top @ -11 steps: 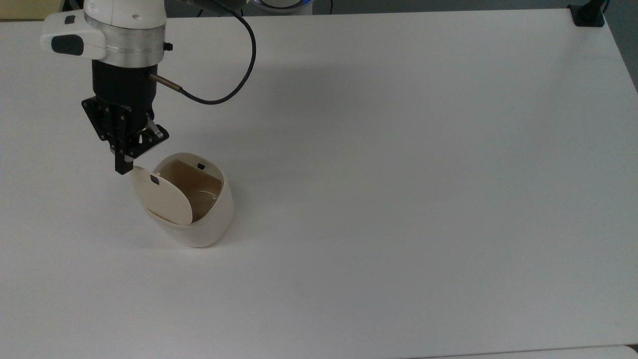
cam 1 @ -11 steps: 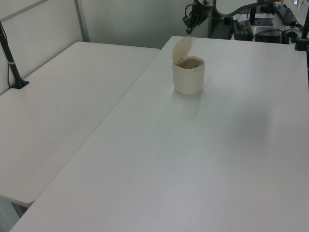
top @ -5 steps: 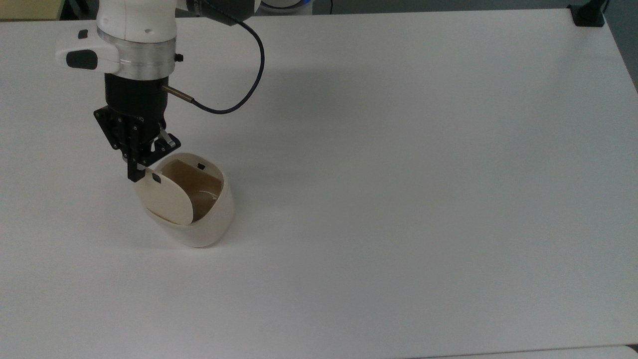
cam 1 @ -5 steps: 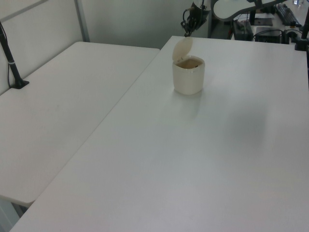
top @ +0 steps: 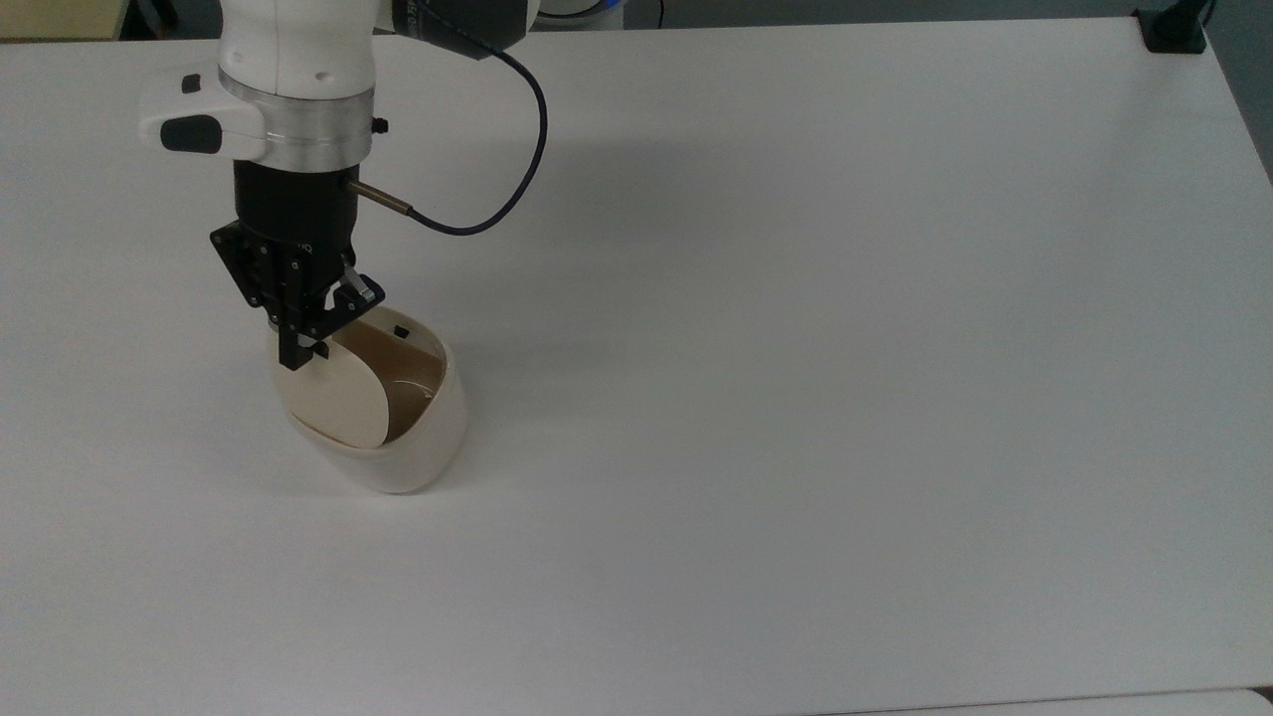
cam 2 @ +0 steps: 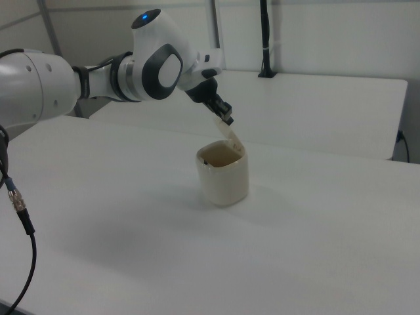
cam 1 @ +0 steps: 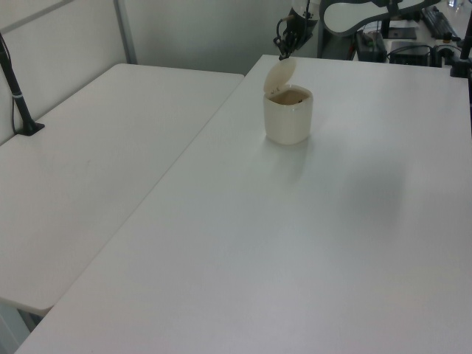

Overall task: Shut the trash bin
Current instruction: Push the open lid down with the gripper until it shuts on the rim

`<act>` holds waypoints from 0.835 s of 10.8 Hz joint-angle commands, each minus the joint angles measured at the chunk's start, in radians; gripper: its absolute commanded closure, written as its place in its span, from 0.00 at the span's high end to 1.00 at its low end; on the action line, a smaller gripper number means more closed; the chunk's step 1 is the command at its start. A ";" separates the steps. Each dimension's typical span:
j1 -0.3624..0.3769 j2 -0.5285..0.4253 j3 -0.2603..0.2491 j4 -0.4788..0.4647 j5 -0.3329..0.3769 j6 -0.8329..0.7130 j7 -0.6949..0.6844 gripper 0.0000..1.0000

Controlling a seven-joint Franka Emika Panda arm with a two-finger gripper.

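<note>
The cream trash bin (top: 423,443) stands upright on the white table, toward the top view's left. Its lid (top: 336,400) is hinged up, and the brown inside shows along with a small black latch on the far inner wall. My gripper (top: 295,358) points down with its tips at the raised lid's top edge, fingers shut with nothing between them. In the left view the gripper (cam 1: 281,55) sits just over the tilted lid (cam 1: 281,74) of the bin (cam 1: 288,118). The right view shows the gripper (cam 2: 227,120) meeting the lid (cam 2: 231,136) above the bin (cam 2: 224,180).
A dark cable (top: 497,199) loops from the wrist over the table (top: 796,348). A black clamp (top: 1174,30) sits at the top view's far right corner. In the left view a second white table (cam 1: 96,147) with a black post (cam 1: 18,96) adjoins on the left.
The gripper has moved toward the top view's right and lower, from beside the lid's top edge to right on it. The bin has stayed in place.
</note>
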 commanded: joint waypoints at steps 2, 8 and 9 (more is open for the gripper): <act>0.015 -0.014 0.008 -0.004 -0.023 -0.132 -0.036 0.01; 0.035 -0.006 0.021 -0.034 -0.014 -0.267 -0.111 0.01; 0.042 0.000 0.024 -0.037 -0.013 -0.264 -0.111 0.01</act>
